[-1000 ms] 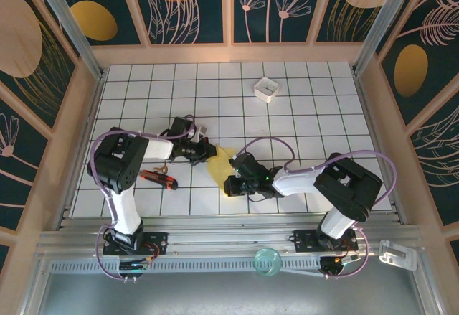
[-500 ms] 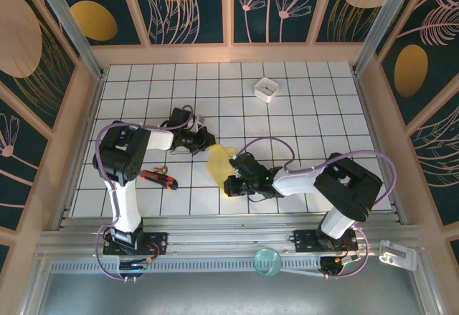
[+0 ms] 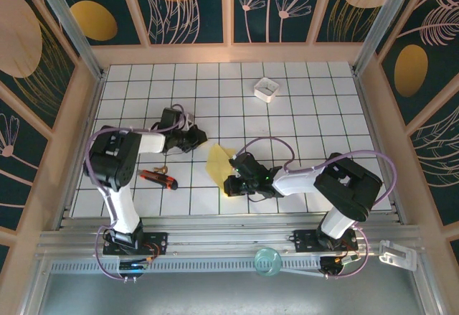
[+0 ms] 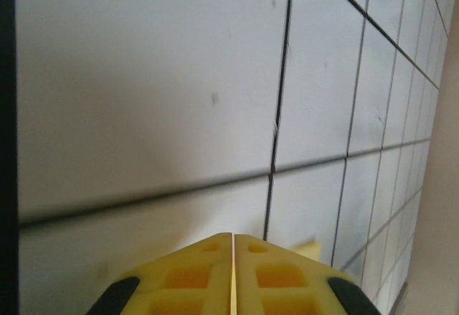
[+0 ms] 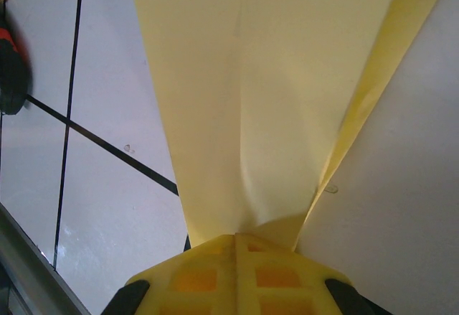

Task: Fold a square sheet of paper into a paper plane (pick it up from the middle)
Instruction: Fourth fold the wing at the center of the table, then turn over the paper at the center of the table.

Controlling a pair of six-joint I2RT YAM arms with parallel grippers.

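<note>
From above, your right pincer is clamped on the near end of the yellow paper lying on the bench. Your left pincer sits just left of it. Left wrist: jaws closed, empty, over tiles. Right wrist: paper fans away from pinched jaws

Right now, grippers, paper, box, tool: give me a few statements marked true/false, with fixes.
1. The right gripper is shut on the yellow paper. True.
2. The left gripper grips the paper too. False: its jaws are shut on nothing, off to the side of the paper.
3. The small white box sits on the paper. False: it stands farther back, well apart from it.
4. A red-and-black tool lies left of the paper. True.
</note>
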